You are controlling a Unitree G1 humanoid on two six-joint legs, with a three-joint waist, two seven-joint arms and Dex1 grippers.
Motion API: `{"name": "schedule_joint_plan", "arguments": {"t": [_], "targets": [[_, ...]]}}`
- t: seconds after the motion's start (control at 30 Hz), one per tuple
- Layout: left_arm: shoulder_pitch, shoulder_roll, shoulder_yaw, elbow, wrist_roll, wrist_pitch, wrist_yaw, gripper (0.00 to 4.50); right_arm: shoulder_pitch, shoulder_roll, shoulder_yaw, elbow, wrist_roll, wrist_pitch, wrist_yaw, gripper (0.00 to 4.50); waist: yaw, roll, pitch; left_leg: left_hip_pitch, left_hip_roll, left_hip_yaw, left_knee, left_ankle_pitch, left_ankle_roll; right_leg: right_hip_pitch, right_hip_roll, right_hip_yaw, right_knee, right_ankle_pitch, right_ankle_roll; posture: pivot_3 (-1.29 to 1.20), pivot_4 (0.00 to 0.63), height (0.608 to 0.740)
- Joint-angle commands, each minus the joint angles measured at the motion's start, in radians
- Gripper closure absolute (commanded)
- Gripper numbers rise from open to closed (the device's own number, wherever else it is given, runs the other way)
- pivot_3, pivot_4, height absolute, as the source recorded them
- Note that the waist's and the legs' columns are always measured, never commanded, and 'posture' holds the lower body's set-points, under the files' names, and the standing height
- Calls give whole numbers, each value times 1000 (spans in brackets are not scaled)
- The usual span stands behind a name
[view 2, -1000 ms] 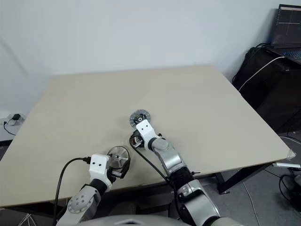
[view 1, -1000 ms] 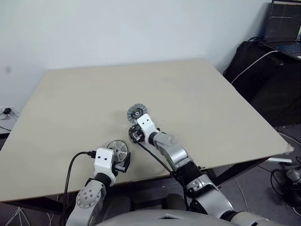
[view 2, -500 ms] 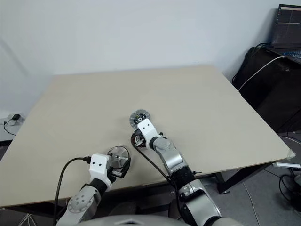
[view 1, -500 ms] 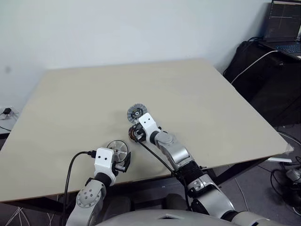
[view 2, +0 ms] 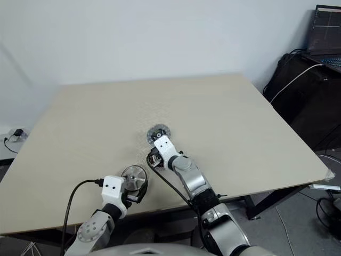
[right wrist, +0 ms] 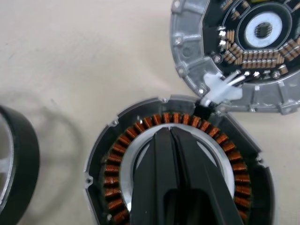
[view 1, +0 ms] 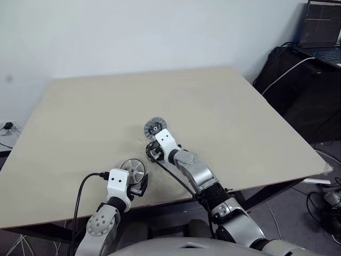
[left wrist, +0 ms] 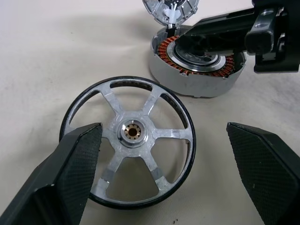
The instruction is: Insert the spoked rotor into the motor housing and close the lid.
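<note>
The right tool (right wrist: 171, 154) is keeping its two fingers pressed together, tips down in the centre of the motor housing (left wrist: 197, 65), and it is pinching nothing. Compared with a second ago hardly anything is differing: the left arm is keeping its place and the right one is moving only slightly over the housing while the insertion is not yet begun.

The left tool (left wrist: 164, 159) is standing spread wide around the spoked rotor (left wrist: 129, 140), one finger touching or nearly touching its rim, the other apart from it. The rotor is lying flat on the surface (view 1: 240, 122), just beside the housing.

The lid (right wrist: 243, 51) is lying open against the housing's far edge, joined by a small white connector (right wrist: 219, 88). The right fingers are sitting where the rotor must go, so they are standing in the way.
</note>
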Motion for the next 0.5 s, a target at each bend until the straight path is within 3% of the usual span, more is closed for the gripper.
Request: {"name": "schedule_joint_plan", "arguments": {"t": [0.03,0.5], "targets": [[-9,-5,0,-22,-3,-23,0,0,-6,10,0,7,-1,5,-2,4458,0,0,-1,0,0,0,0,0,0,0,0,0,0,0,0,0,0,740],[-17,-6,-7,-15,-6,-19,-8,0,19,-4,-50,-146,58,-27,24,4458,1,0,0,0,0,0,0,0,0,0,0,0,1,0,0,0,0,740]]}}
